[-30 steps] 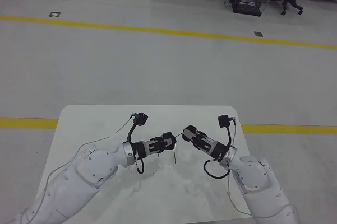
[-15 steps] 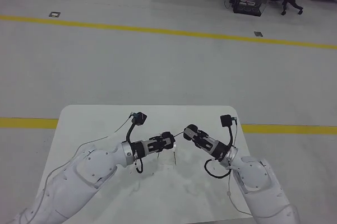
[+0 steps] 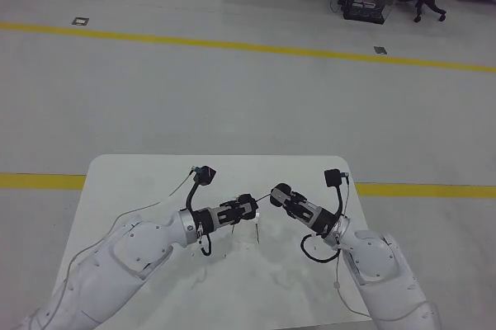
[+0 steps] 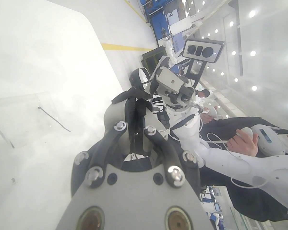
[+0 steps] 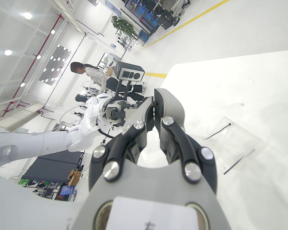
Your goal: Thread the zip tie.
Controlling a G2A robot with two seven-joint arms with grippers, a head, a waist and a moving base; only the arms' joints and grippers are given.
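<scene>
Above the middle of the white table (image 3: 140,186), my two grippers face each other tip to tip. A thin dark zip tie (image 3: 265,197) spans the short gap between them in the top view. My left gripper (image 3: 252,203) is shut on one end of it, and its black fingers (image 4: 124,111) meet at the tips in the left wrist view. My right gripper (image 3: 275,195) is shut on the other end. Its ribbed pads (image 5: 158,111) press together and hide the tie. The left gripper (image 5: 114,114) shows just beyond them.
A clear flat tray (image 5: 252,142) lies on the table below the grippers, with two loose black zip ties (image 5: 218,130) (image 5: 238,162) on it. Both of them (image 4: 54,119) show in the left wrist view and as short dark lines (image 3: 257,234) from above.
Over the first half second the right gripper drew slightly away from the left, widening the gap. Since then nothing has visibly moved.
</scene>
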